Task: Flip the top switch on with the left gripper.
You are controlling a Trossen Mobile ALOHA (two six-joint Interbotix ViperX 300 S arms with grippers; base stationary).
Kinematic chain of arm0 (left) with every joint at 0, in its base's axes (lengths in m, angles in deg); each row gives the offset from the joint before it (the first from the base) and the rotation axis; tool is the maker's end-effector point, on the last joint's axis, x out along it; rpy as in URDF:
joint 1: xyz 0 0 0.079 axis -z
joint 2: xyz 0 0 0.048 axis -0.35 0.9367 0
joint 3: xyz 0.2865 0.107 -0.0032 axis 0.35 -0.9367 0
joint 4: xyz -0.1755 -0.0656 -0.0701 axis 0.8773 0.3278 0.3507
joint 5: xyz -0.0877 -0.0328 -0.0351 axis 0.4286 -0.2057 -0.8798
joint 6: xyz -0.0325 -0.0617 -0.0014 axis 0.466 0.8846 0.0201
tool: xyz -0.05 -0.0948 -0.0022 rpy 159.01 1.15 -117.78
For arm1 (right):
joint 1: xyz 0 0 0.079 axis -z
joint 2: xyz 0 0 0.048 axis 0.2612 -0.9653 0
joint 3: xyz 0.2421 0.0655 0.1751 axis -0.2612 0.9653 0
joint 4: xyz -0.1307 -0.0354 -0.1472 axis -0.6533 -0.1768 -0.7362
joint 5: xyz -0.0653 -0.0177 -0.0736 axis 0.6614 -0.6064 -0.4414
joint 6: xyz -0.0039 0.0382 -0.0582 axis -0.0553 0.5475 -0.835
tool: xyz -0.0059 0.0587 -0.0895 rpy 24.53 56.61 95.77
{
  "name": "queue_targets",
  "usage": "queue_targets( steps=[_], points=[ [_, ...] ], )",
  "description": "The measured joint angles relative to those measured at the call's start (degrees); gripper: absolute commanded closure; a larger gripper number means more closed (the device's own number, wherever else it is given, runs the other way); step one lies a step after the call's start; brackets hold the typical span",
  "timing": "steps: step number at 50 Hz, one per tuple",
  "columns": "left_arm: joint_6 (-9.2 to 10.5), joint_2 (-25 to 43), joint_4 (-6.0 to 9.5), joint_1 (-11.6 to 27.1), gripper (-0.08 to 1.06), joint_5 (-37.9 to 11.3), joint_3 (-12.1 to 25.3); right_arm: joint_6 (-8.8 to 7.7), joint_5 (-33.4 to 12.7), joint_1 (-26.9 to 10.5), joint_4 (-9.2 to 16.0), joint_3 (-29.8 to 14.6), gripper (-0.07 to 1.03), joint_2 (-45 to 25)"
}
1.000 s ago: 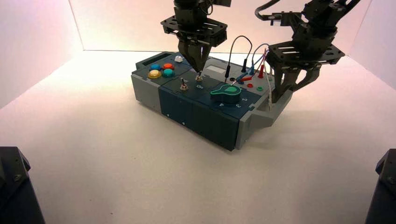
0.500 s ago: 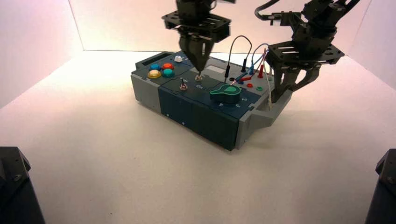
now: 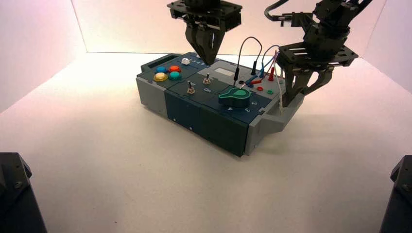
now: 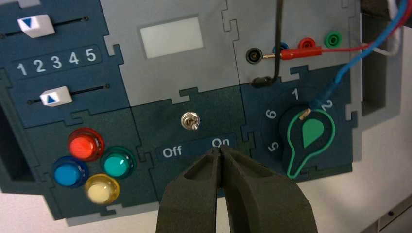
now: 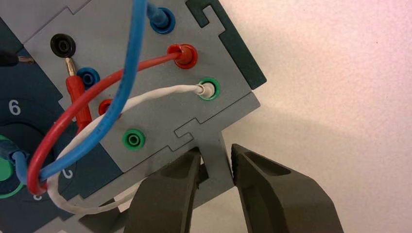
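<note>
The top switch (image 3: 206,77) is a small silver toggle on the box's dark teal panel, beside the white "On" lettering. In the left wrist view the switch (image 4: 190,121) stands above the "Off" and "On" labels, its lever leaning a little toward "On". My left gripper (image 3: 209,62) hangs shut and empty above and just behind the switch, clear of it. Its tips (image 4: 219,149) cover part of the "On" label. My right gripper (image 3: 291,97) is at the box's right end, its jaws closed on a grey tab (image 5: 214,145) of the box (image 3: 155,94).
A second silver toggle (image 3: 191,89) stands nearer the front. Four coloured buttons (image 3: 167,73) sit at the box's left, a green knob (image 3: 234,96) at its right. Red, blue, black and white wires (image 3: 257,73) arch over the sockets. Two white sliders (image 4: 56,96) flank a number scale.
My left gripper has risen from the top switch, where its tips touched the lever, and now hangs well above it. The right arm has not moved.
</note>
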Motion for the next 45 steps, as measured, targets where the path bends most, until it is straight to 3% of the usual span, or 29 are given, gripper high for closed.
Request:
queue_targets(
  steps=[10, 16, 26, 32, 45],
  points=[
    [-0.97, -0.8, -0.44, -0.8, 1.01, -0.9, -0.4, 0.09, -2.6, 0.1, 0.0, 0.4, 0.63, 2.5],
    [-2.55, -1.3, -0.44, -1.8, 1.01, -0.9, -0.4, 0.09, -3.9, 0.2, -0.2, 0.4, 0.63, 4.2],
    [-7.03, -1.5, -0.53, -2.9, 1.01, -0.4, -0.5, 0.35, -6.9, 0.3, -0.2, -0.1, 0.63, 7.7],
    [-8.0, -1.5, -0.53, -4.7, 1.01, 0.4, -1.5, 0.44, -7.4, 0.2, -0.2, -0.2, 0.63, 9.8],
    [-8.96, -1.8, -0.53, -4.6, 1.01, 1.2, -2.0, 0.53, -7.6, 0.3, -0.2, -0.2, 0.63, 12.0]
  ],
)
